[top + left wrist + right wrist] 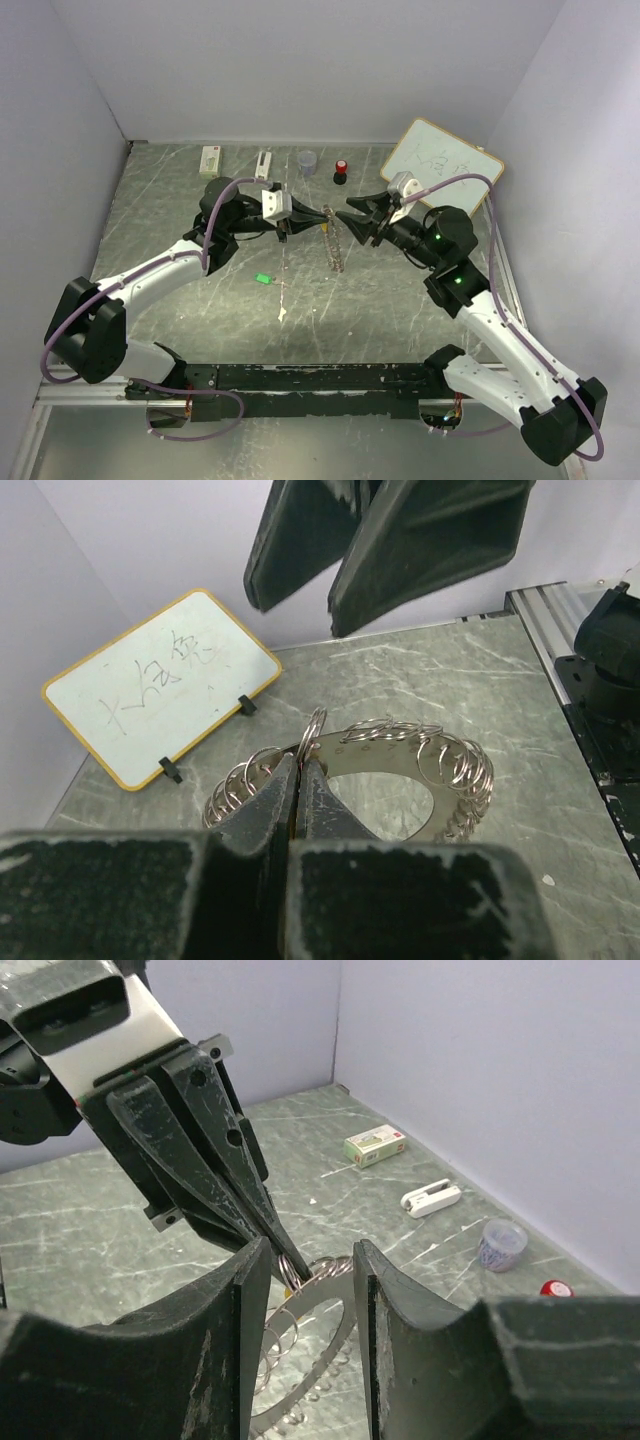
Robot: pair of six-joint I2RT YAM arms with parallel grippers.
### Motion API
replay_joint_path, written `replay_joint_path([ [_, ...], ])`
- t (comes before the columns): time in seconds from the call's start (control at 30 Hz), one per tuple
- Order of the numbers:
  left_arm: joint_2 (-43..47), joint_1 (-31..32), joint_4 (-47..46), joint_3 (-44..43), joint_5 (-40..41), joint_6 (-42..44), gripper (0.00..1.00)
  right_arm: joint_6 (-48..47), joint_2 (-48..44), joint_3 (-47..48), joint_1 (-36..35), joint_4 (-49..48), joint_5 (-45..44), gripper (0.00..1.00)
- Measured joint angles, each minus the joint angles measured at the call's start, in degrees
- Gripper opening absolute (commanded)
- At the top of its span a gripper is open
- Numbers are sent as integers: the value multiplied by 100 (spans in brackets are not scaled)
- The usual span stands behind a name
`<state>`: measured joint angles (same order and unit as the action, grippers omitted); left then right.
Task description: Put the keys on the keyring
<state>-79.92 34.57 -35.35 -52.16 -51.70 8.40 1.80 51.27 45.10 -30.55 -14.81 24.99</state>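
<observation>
The keyring (337,245), a large flat silver ring hung with many small wire rings, is held on edge above the table. My left gripper (323,216) is shut on its upper rim, and a small wire ring sticks out between the closed tips (297,765). The flat band shows in both wrist views (400,755) (341,1316). My right gripper (351,225) is open, with its fingers above the keyring's top edge (310,1260) and not touching it. The green key (263,278) lies on the table left of the ring. A yellow-orange speck (327,225) shows by the left fingertips; I cannot tell whether it is the yellow key.
A whiteboard (445,165) leans at the back right. Along the back wall stand a white box (209,160), a white clip (264,165), a small grey cup (307,160) and a red-capped black knob (341,170). Walls close three sides.
</observation>
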Motion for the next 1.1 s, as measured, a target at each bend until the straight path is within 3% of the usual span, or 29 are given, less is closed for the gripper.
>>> replay_joint_path([
  [0.53, 13, 0, 1840, -807, 205, 625, 7, -732, 621, 876, 0, 1445, 227, 39],
  [1.1, 11, 4, 2697, -1027, 205, 946, 7, -817, 968, 1019, -7, 1646, 474, 38],
])
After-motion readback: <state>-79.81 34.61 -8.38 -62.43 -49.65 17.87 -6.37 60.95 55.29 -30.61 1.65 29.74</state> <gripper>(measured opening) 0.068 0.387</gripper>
